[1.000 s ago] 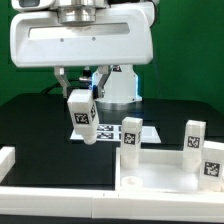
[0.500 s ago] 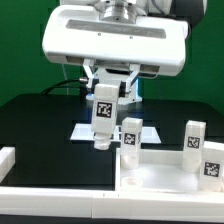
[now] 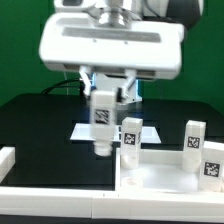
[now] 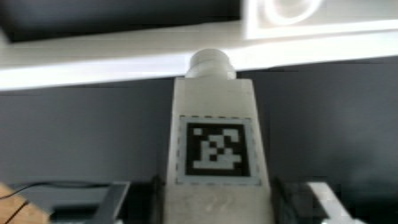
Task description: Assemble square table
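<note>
End effector (image 3: 103,93), mounted under the arm's broad white housing, gripped a blocky white plastic leg (image 3: 102,122) by its upper end and held it upright above the matte black desk (image 3: 40,125), its lower tip clear of the surface. Seen from the wrist camera, the leg (image 4: 215,140) was a smooth rectangular post carrying a black-and-white square tag and ending in a narrower rounded peg, with dark fingers (image 4: 317,200) pressed against its sides. Open dark desk lay on the exterior view's left of the held leg, while on its right the flat white square tabletop with its raised rim (image 3: 165,170) stood near. Three more tagged white legs stood upright at that tray: one (image 3: 131,133) at its rear corner just beside the held leg, and two (image 3: 194,137) (image 3: 211,163) farther to the exterior view's right. A thin white marker board (image 3: 85,131) lay flat behind the held leg.
</note>
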